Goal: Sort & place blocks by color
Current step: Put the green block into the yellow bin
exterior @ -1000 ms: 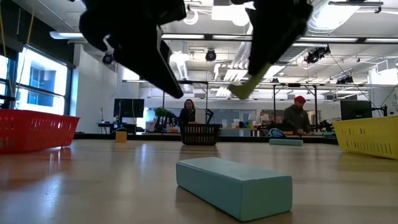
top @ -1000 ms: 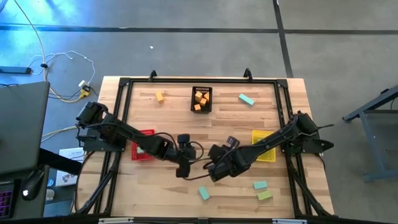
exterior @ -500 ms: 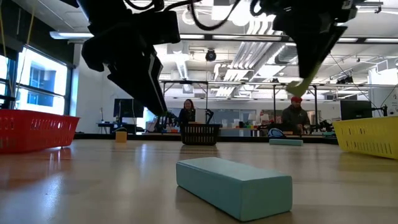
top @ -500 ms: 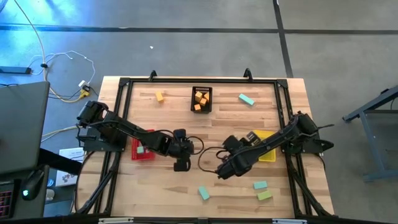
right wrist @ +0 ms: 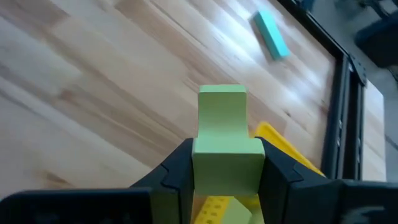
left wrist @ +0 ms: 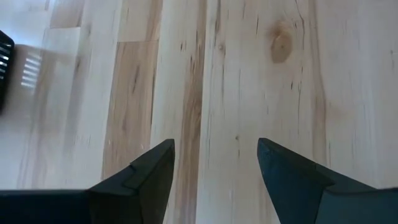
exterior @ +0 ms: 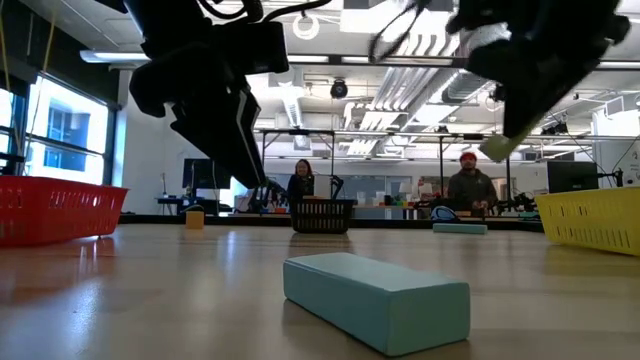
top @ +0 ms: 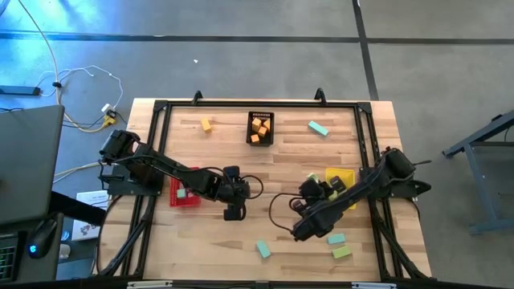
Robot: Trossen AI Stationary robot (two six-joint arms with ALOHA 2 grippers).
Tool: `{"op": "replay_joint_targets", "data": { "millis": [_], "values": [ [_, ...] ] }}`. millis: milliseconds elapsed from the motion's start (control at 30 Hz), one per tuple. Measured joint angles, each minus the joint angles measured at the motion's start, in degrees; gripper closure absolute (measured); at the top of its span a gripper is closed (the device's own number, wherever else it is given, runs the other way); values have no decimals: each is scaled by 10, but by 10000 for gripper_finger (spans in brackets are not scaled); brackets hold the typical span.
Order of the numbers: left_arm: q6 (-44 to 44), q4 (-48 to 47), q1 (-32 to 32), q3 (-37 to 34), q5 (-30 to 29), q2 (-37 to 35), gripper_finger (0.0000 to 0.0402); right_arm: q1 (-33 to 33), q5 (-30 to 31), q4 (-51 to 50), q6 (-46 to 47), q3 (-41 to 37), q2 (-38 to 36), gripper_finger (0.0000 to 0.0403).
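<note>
My right gripper (right wrist: 225, 163) is shut on a light green block (right wrist: 222, 124) and hangs above the table beside the yellow basket (top: 344, 178). In the low view that block (exterior: 500, 148) shows high at the right. My left gripper (left wrist: 216, 155) stands open over bare wood near the table's middle (top: 234, 212), with nothing between its fingers. A teal bar (top: 263, 250) lies flat near the front edge. Two more blocks (top: 337, 245) lie flat at the front right. An orange cube (top: 206, 124) and a teal bar (top: 319, 128) rest at the back. My right gripper pinches the light green block by its two opposite sides (right wrist: 199, 152) between its two fingers (right wrist: 177, 169). The block's far end (right wrist: 222, 93) juts out past the fingertips. The fingers slant downward. The block is tilted and lifted clear of the table.
A black basket (top: 260, 138) with orange cubes stands at the back middle. A red basket (top: 189, 172) holding a teal block sits under the left arm. A black frame (top: 161, 106) runs along the table's edges. People sit in the room beyond the table.
My right gripper has carried the light green block toward the table's right edge and the yellow basket, rolling its wrist on the way. My left gripper tipped slightly, then kept still.
</note>
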Motion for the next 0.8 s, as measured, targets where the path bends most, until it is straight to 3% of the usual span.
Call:
{"op": "replay_joint_targets", "data": {
  "millis": [167, 500, 800],
  "values": [
    [0, 0, 0, 0, 1, 0, 188, 19, -21, 0, 86, -60, -13, 302],
    [0, 1, 0, 0, 0, 0, 188, 81, -51, 3, 332, -219, -115, 302],
    [0, 3, 0, 0, 0, 0, 188, 97, -82, 89, 330, -287, -156, 302]
  ]
}}
